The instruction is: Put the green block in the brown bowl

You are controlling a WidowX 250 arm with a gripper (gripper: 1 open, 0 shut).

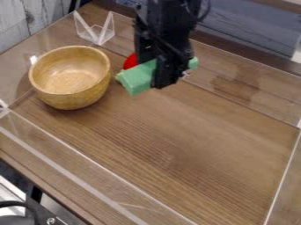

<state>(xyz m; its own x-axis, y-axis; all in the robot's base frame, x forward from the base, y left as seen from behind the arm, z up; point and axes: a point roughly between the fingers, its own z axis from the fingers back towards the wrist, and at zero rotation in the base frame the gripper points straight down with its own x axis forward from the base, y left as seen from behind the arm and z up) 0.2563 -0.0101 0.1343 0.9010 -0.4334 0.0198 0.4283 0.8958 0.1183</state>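
Note:
The green block (137,79) hangs in the air, tilted, with my gripper (163,72) shut on its middle. It sits just right of the brown bowl (70,76), which rests on the wooden table at the left and holds nothing. The black arm comes down from the top of the view and covers part of the block.
A red strawberry toy (132,63) lies behind the block, mostly hidden by it and the gripper. A clear plastic stand (94,29) is at the back left. Low clear walls (70,171) edge the table at the front and left.

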